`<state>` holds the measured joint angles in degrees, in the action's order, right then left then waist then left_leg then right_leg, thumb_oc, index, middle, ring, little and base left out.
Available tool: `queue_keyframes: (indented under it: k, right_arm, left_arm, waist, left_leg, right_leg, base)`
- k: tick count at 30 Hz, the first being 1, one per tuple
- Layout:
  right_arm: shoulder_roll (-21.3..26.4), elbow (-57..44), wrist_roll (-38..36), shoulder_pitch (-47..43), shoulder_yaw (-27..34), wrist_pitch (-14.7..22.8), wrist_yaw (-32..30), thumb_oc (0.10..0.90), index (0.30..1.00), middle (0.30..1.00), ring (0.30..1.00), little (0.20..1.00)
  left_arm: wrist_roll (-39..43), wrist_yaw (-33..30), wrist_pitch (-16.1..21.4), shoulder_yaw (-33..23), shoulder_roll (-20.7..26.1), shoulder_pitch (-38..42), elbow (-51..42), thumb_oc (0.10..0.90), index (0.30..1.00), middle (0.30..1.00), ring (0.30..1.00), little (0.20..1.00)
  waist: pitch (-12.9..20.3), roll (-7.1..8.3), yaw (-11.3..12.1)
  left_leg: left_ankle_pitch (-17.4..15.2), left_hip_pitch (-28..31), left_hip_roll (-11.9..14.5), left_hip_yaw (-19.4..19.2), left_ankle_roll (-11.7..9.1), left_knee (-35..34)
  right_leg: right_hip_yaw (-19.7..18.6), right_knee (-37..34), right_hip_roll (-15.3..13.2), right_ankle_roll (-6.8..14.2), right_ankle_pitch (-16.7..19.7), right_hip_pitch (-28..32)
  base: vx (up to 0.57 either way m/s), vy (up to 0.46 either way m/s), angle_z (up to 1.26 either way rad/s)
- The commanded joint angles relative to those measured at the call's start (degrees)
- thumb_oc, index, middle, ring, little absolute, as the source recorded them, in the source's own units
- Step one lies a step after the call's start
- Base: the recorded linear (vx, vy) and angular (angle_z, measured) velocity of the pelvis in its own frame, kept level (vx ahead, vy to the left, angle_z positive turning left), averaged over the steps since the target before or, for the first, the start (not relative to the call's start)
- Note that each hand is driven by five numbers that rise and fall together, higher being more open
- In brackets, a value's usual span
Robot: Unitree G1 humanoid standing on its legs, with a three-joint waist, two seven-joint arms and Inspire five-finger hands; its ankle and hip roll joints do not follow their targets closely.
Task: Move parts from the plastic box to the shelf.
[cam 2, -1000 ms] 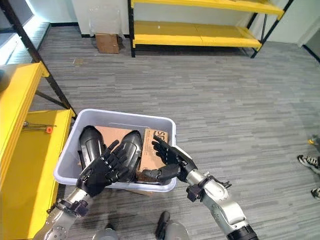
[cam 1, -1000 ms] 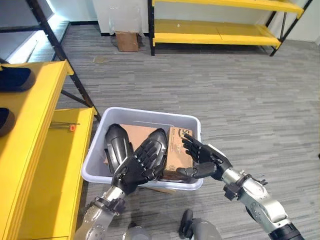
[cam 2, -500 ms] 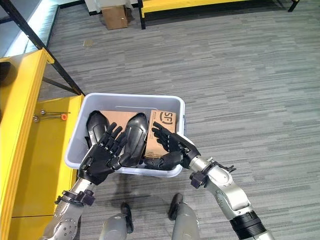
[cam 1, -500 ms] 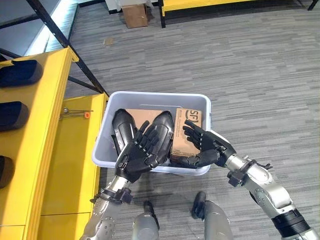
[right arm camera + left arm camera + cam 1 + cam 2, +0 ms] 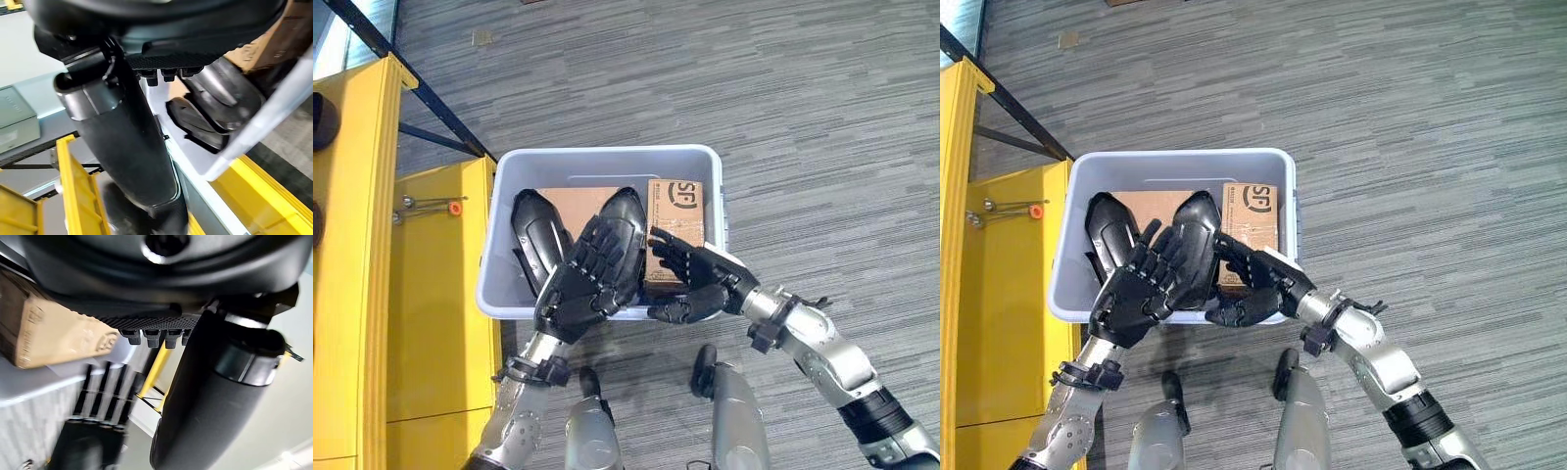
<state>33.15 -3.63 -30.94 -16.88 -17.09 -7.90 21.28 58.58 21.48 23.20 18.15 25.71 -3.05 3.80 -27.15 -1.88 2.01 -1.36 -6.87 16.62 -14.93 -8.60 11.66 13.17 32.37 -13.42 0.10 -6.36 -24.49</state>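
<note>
We see the left hand [image 5: 579, 289] with fingers spread straight over a black part [image 5: 625, 227] in the plastic box [image 5: 607, 161], holding nothing. The right hand [image 5: 697, 282] hovers alongside, fingers loosely spread, beside a cardboard carton [image 5: 676, 201]. Another black part [image 5: 534, 240] lies nearby; the yellow shelf [image 5: 352, 294] stands left.

One plastic box [image 5: 499, 299]. Two black moulded parts [image 5: 534, 245] inside it, side by side. One cardboard sheet [image 5: 573, 202] under them. One small cardboard carton [image 5: 674, 211]. One yellow shelf [image 5: 421, 294]. One orange-tipped tool [image 5: 433, 207] on shelf.
</note>
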Motion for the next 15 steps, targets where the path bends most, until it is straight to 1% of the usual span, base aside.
queue_keyframes:
  k: [1, 3, 5, 6, 7, 9, 10, 11, 13, 15]
  right_arm:
    - [0.36, -6.59, 2.89, -3.62, 0.75, 3.32, 1.05, 0.900, 1.000, 1.000, 1.000, 1.000]
    - [0.77, -7.23, 2.84, -3.62, 0.13, 3.46, -0.01, 0.900, 1.000, 1.000, 1.000, 1.000]
    - [1.29, -7.17, 2.57, -3.79, 0.18, 4.49, -0.89, 0.900, 1.000, 1.000, 1.000, 1.000]
    - [1.56, -7.35, 2.23, -4.14, 0.52, 5.14, -0.88, 0.900, 1.000, 1.000, 1.000, 1.000]
    - [1.57, -7.49, 2.18, -4.34, 0.55, 5.20, -1.09, 0.900, 1.000, 1.000, 1.000, 1.000]
    - [1.52, -7.74, 3.16, -5.05, 0.78, 5.46, -0.93, 0.900, 1.000, 1.000, 1.000, 1.000]
    - [1.78, -7.58, 3.31, -6.07, 0.79, 5.81, -0.57, 0.900, 1.000, 1.000, 1.000, 1.000]
    - [1.76, -7.53, 2.61, -7.19, 0.46, 5.24, -0.65, 0.900, 1.000, 1.000, 1.000, 1.000]
    - [1.48, -7.91, 1.54, -9.05, -0.24, 3.51, -1.16, 0.900, 1.000, 1.000, 1.000, 1.000]
    - [1.58, -8.29, 0.23, -9.63, -0.41, 2.69, -0.91, 0.900, 1.000, 1.000, 1.000, 1.000]
  left_arm:
    - [3.13, 0.64, 6.38, -1.10, 0.13, -0.01, -7.78, 0.900, 1.000, 1.000, 1.000, 1.000]
    - [1.13, 0.77, 7.40, -1.31, -0.12, 0.39, -7.14, 0.900, 1.000, 1.000, 1.000, 1.000]
    - [0.45, 0.29, 8.61, -1.66, 0.11, -0.11, -7.88, 0.900, 1.000, 1.000, 1.000, 1.000]
    - [-0.08, -0.92, 10.03, -2.07, 0.40, -0.41, -8.52, 0.900, 1.000, 1.000, 1.000, 1.000]
    - [-0.34, -1.29, 10.55, -2.24, 0.55, -0.51, -8.70, 0.900, 1.000, 1.000, 1.000, 1.000]
    - [1.04, -0.99, 10.84, -2.84, 0.68, -0.84, -9.48, 0.900, 1.000, 1.000, 1.000, 1.000]
    - [4.19, 0.76, 9.36, -3.49, 0.41, -1.30, -9.76, 0.900, 1.000, 1.000, 1.000, 1.000]
    - [3.74, 0.49, 8.96, -3.84, 0.23, -1.49, -9.36, 0.900, 1.000, 1.000, 1.000, 1.000]
    - [1.52, 0.20, 9.67, -4.07, 0.04, -1.11, -8.90, 0.900, 1.000, 1.000, 1.000, 1.000]
    - [1.41, -0.31, 10.69, -3.84, -0.21, -1.20, -9.53, 0.900, 1.000, 1.000, 1.000, 1.000]
  waist:
    - [2.42, -0.41, -0.12]
    - [1.87, -0.29, 0.26]
    - [1.29, -0.37, 0.88]
    - [0.90, -0.48, 1.29]
    - [0.79, -0.51, 1.46]
    - [0.52, -0.55, 1.93]
    - [0.21, -0.66, 2.41]
    - [0.11, -0.69, 2.72]
    - [-0.13, -0.65, 3.36]
    - [-0.29, -0.79, 3.78]
  left_leg:
    - [3.07, -1.78, 2.92, 1.73, 1.60, -1.43]
    - [2.98, -2.76, 2.85, 2.14, 1.75, -0.53]
    - [3.02, -3.90, 2.74, 2.69, 1.82, 0.14]
    - [3.02, -4.53, 2.49, 3.05, 1.92, 0.46]
    - [3.01, -4.73, 2.39, 3.20, 1.95, 0.55]
    - [3.00, -5.26, 2.19, 3.54, 1.96, 0.80]
    - [3.01, -5.73, 2.08, 3.90, 2.02, 1.07]
    - [3.03, -5.86, 1.95, 4.13, 1.97, 1.11]
    - [3.14, -6.61, 1.98, 4.60, 1.90, 1.54]
    - [3.17, -7.37, 1.88, 4.97, 1.93, 1.94]
  right_leg:
    - [-2.39, -0.28, -2.32, 5.51, -2.60, 5.46]
    - [-2.35, 0.27, -2.51, 5.51, -2.71, 5.08]
    - [-2.02, 0.80, -2.77, 5.45, -2.82, 4.57]
    - [-1.79, 1.11, -2.95, 5.45, -2.86, 4.23]
    - [-1.70, 1.24, -3.03, 5.45, -2.89, 4.12]
    - [-1.51, 1.47, -3.15, 5.41, -3.03, 3.95]
    - [-1.52, 1.98, -3.28, 5.38, -3.21, 3.62]
    - [-1.55, 2.21, -3.37, 5.48, -3.31, 3.54]
    - [-1.48, 3.34, -3.76, 5.48, -3.70, 2.99]
    - [-1.36, 4.01, -4.00, 5.36, -4.01, 2.54]
  base:
    - [-0.02, 0.002, 0.04]
    - [-0.02, -0.014, 0.11]
    - [-0.04, -0.008, 0.17]
    - [-0.03, 0.000, 0.14]
    - [-0.03, 0.000, 0.20]
    - [-0.02, 0.000, 0.17]
    - [-0.02, 0.004, 0.10]
    - [-0.01, 0.002, 0.13]
    - [0.00, 0.001, 0.13]
    - [-0.01, 0.007, 0.11]
